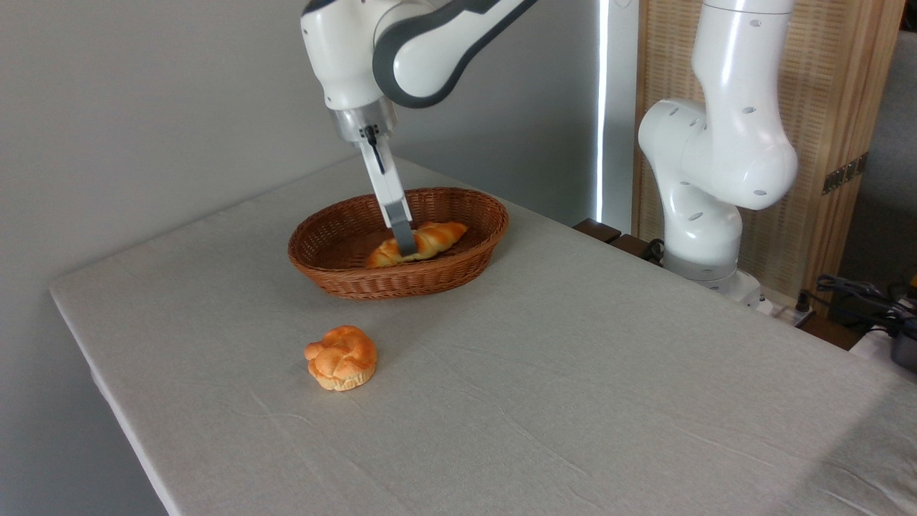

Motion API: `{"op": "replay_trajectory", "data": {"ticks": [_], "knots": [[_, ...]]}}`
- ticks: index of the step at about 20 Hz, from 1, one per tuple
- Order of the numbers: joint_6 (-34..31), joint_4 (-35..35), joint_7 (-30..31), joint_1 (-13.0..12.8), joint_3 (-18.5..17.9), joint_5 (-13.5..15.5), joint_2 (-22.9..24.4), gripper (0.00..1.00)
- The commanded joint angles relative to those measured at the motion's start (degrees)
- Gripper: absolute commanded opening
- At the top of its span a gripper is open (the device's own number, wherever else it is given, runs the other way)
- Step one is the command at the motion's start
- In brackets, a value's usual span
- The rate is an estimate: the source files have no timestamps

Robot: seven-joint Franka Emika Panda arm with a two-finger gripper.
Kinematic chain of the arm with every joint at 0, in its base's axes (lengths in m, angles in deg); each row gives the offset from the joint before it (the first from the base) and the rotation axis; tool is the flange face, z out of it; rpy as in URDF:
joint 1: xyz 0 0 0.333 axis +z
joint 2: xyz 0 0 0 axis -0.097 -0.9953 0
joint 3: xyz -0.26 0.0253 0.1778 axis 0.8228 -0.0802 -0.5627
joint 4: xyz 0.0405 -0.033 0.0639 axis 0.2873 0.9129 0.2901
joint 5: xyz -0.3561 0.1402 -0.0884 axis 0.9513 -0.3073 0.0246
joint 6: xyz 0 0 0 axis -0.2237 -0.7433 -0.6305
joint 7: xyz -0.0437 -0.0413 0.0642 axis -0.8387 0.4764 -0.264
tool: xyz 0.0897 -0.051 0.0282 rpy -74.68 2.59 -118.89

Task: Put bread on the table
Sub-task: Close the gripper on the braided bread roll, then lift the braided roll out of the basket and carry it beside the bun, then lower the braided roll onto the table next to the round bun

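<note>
The bread [440,235], a long golden-orange croissant, lies inside the brown wicker basket [344,276] at the back of the table [573,373]. My gripper [409,246] reaches down into the basket at the croissant's middle. Its near finger [403,233] crosses the front of the croissant and the other finger is hidden behind it. The jaws straddle the bread, but I cannot see whether they press on it.
A small round knotted bun [342,357] sits on the cloth in front of the basket. The arm's white base [709,215] stands at the table's right rear edge. Cables [860,294] lie at the far right. The table's left edge drops off near the wall.
</note>
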Motion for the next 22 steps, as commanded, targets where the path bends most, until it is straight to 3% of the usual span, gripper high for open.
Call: {"op": "replay_trajectory", "data": {"ticks": [1, 4, 8, 11, 13, 17, 18, 20, 21, 22], "knots": [[-5.5, -7.16, 1.18, 0.91, -0.25, 4.95, 0.17, 0.25], [-13.77, -13.06, 1.18, 1.43, -0.69, 7.05, 0.08, 0.26], [-15.9, -17.11, 0.39, 2.84, -6.03, 6.63, 0.25, 0.29], [-15.9, -19.05, -4.77, 2.93, -14.64, 3.39, 0.08, 0.33], [-15.9, -18.96, -11.44, 2.93, -19.12, 0.05, -0.62, 0.33], [-14.85, -18.87, -20.69, 2.93, -26.16, -5.15, -5.88, 0.33], [-13.97, -18.87, -21.31, 2.84, -26.96, -5.59, -7.64, 0.42], [-10.9, -18.17, -21.32, 2.84, -27.32, -5.59, -10.11, 0.72], [-10.02, -17.91, -21.23, 2.67, -27.32, -5.59, -11.25, 0.98], [-9.58, -17.82, -21.4, 2.58, -27.32, -5.68, -12.04, 1.0]]}}
